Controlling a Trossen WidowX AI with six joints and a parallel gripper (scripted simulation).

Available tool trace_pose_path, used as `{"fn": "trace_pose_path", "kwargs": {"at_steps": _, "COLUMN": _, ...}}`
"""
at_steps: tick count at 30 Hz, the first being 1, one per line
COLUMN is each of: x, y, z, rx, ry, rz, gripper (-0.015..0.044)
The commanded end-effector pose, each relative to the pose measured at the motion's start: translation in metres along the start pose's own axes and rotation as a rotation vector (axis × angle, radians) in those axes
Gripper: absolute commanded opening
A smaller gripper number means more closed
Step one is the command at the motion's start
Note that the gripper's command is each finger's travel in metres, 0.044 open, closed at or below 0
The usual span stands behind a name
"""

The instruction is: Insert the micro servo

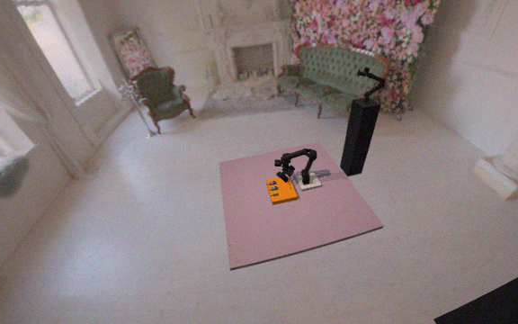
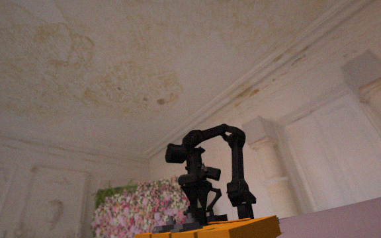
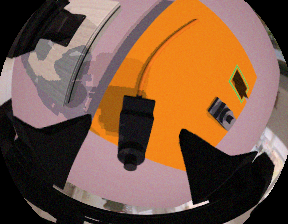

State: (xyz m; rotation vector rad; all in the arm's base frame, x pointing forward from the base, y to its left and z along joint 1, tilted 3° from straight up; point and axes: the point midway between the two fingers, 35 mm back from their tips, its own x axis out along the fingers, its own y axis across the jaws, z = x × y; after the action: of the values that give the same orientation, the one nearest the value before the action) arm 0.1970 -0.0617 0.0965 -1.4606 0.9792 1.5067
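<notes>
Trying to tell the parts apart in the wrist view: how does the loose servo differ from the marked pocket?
The loose servo is a solid black block with a cable trailing off it; the marked pocket is a small green-outlined recess. The servo lies between the open pincer fingers; the pocket sits off to the right. Both are on the orange deck.

Deck [image 1: 281, 191] lies on the mat [image 1: 286, 225], just beside the arm's base plate [image 1: 309, 183], which sits toward the pedestal [image 1: 359, 135]. In the wrist view the loose servo [image 3: 135, 128] lies on the deck near its edge, between the spread fingers of the pincer [image 3: 122, 163], cable [image 3: 164, 39] trailing away across the deck. The marked pocket [image 3: 240, 83] sits well apart toward the far side, a seated servo [image 3: 221, 112] just beside it.
</notes>
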Motion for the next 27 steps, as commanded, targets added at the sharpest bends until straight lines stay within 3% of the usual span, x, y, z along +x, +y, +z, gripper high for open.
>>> {"fn": "trace_pose_path", "kwargs": {"at_steps": 1, "x": 0.006, "y": 0.001, "z": 0.0, "rx": -0.002, "ry": 0.003, "rz": 0.004, "gripper": 0.044}}
{"fn": "trace_pose_path", "kwargs": {"at_steps": 2, "x": 0.006, "y": 0.001, "z": 0.0, "rx": -0.002, "ry": 0.003, "rz": 0.004, "gripper": 0.044}}
{"fn": "trace_pose_path", "kwargs": {"at_steps": 14, "x": 0.006, "y": 0.001, "z": 0.0, "rx": -0.002, "ry": 0.003, "rz": 0.004, "gripper": 0.0125}}
{"fn": "trace_pose_path", "kwargs": {"at_steps": 20, "x": 0.006, "y": 0.001, "z": 0.0, "rx": -0.002, "ry": 0.003, "rz": 0.004, "gripper": 0.0085}}
{"fn": "trace_pose_path", "kwargs": {"at_steps": 23, "x": 0.002, "y": 0.0, "z": 0.0, "rx": -0.002, "ry": 0.003, "rz": 0.004, "gripper": 0.0006}}
{"fn": "trace_pose_path", "kwargs": {"at_steps": 27, "x": -0.011, "y": 0.001, "z": 0.0, "rx": -0.002, "ry": 0.003, "rz": 0.004, "gripper": 0.0}}
